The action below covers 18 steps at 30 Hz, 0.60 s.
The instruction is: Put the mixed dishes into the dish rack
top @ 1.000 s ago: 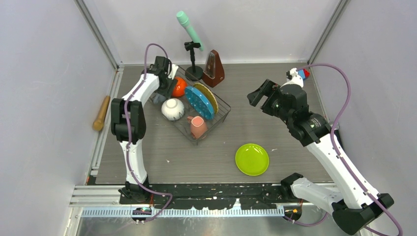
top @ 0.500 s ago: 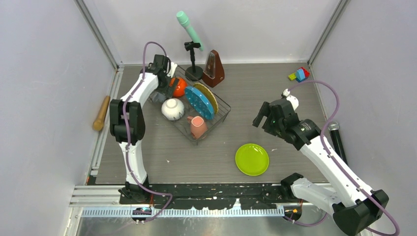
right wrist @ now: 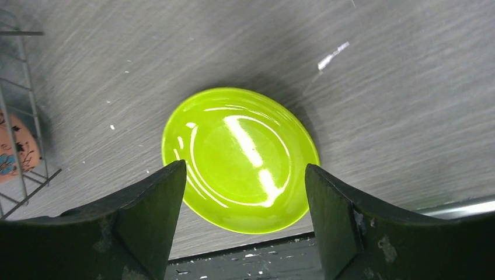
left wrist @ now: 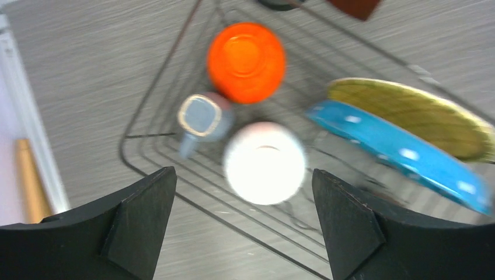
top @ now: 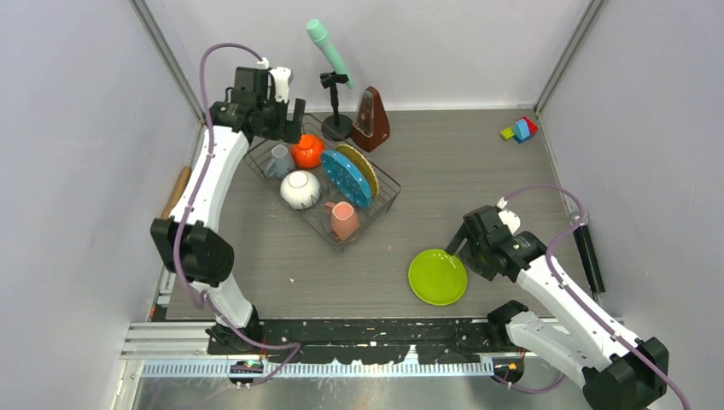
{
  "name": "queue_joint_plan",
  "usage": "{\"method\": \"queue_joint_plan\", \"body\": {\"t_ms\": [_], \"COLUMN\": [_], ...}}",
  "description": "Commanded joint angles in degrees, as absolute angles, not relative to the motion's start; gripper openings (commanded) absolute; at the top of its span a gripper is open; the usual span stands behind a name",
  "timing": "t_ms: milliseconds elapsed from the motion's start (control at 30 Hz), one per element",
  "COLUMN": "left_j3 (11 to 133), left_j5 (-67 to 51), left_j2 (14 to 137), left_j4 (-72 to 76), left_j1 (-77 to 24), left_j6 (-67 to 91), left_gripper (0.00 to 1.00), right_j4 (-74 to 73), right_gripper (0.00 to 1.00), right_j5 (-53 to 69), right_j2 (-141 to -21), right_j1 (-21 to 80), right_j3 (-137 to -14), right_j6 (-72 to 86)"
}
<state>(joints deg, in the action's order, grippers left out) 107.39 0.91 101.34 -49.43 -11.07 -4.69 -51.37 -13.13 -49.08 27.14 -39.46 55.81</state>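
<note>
The dark wire dish rack (top: 388, 184) holds the orange bowl (top: 308, 151), white bowl (top: 300, 189), small grey mug (top: 277, 160), blue dotted plate (top: 347, 178), yellow woven plate (top: 362, 166) and pinkish-tan mug (top: 344, 220). My left gripper (top: 286, 115) is open and empty, raised above the rack's far left corner; its view shows the grey mug (left wrist: 200, 115), orange bowl (left wrist: 246, 53) and white bowl (left wrist: 264, 163) below. The lime-green plate (top: 437, 277) lies flat on the table. My right gripper (top: 461, 248) is open and empty just above its right side, the plate (right wrist: 240, 158) between the jaws.
A brown metronome (top: 371, 120) and a black stand with a mint microphone (top: 329, 54) stand behind the rack. A wooden rolling pin (top: 176, 196) lies at the left edge, coloured blocks (top: 519, 130) at the far right, a black microphone (top: 587, 256) by the right wall.
My left gripper has lifted up and away from the rack, leaving the grey mug in it. My right arm has swung down and toward the near side, over the green plate.
</note>
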Motion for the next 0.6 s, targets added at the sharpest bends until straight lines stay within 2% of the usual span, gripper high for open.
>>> {"method": "queue_joint_plan", "body": {"t_ms": [0,300,567], "left_j3": [104.2,94.7,90.6], "left_j5": [-10.8,-14.6,-18.3], "left_j2": [92.5,82.5,78.6], "left_j4": [-51.6,-52.0,-51.8], "left_j1": [-12.8,-17.8,-17.8], "left_j6": [9.0,13.3,13.4], "left_gripper": [0.89,0.88,0.88], "right_j4": [-53.0,-54.0,-43.9], "right_gripper": [0.81,0.84,0.81], "right_j5": [-12.3,-12.1,-6.9], "right_j2": [-47.5,-47.5,-46.8], "right_j1": [27.1,27.1,27.2], "right_j3": [-36.2,-31.1,-22.6], "right_j6": [63.4,66.9,71.2]}}
